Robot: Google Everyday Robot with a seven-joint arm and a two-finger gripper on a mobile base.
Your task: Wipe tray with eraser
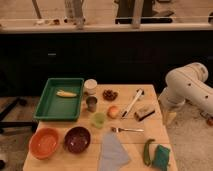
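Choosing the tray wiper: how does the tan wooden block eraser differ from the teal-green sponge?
The tan wooden block eraser has a dark strip underneath; the teal-green sponge is one colour. The eraser lies beside the white-handled brush; the sponge sits at the wooden table's near right corner. Both are small. The gripper hangs beyond the right edge, nearer the eraser.

On wooden table (135,142): orange bowl (44,142) at front left, dark purple bowl (77,139) just beside it. Behind these, small green cup (99,119), metal cup (91,103) and white cup (90,86), in a line toward the back. Round orange fruit (114,111) near green cup. White-handled brush (133,102) lying diagonally, fork (126,129) in front of it. Grey cloth (113,152) at front edge; long green vegetable (148,151) and teal sponge (161,156) side by side at front right.
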